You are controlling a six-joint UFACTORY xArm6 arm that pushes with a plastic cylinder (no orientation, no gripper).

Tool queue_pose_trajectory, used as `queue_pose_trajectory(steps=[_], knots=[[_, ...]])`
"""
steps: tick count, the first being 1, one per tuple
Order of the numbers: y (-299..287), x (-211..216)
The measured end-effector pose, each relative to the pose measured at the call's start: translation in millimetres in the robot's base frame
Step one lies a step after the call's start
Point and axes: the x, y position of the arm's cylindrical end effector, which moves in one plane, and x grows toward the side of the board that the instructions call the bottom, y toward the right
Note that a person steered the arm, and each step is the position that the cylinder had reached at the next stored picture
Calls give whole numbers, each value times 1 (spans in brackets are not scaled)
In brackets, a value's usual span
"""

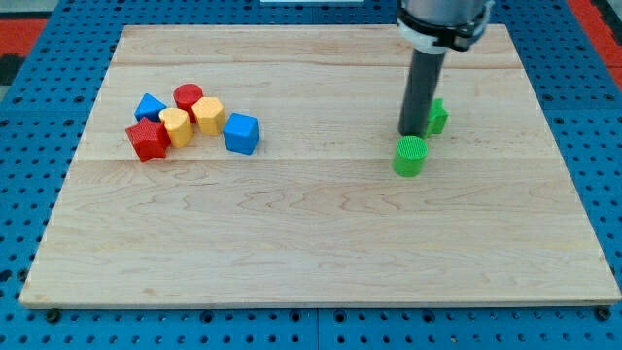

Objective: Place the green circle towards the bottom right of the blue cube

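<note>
**A:** Start nearest the view's bottom. What comes first?

**B:** Bare wooden board, then the green circle, a short upright cylinder. It stands just below my tip, toward the view's bottom and a shade to its left, so close that I cannot tell whether they touch.

**A:** And is the claw spread or pinching?

**B:** There are no jaws to spread or press together; the arm ends in a straight dark rod, and it holds nothing. Its lower end is down by the board.

**A:** What is behind the rod?

**B:** A second green block, partly hidden by the rod, peeking out on the tip's right and slightly toward the view's top. Its shape I cannot make out.

**A:** Where is the blue cube?

**B:** The blue cube sits far to the tip's left, at about the same depth, well apart from the green circle. Just left of it lies a cluster: a red star-like block, a yellow block, a second yellow block, all tightly packed.

**A:** Farther still?

**B:** A blue block and a red cylinder at the cluster's back, also far left of the tip.
</note>
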Motion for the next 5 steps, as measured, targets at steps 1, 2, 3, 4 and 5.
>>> queue_pose_trajectory(steps=[1,2,3,4,5], knots=[[6,39],[-87,45],[-172,46],[-138,88],[-192,112]])
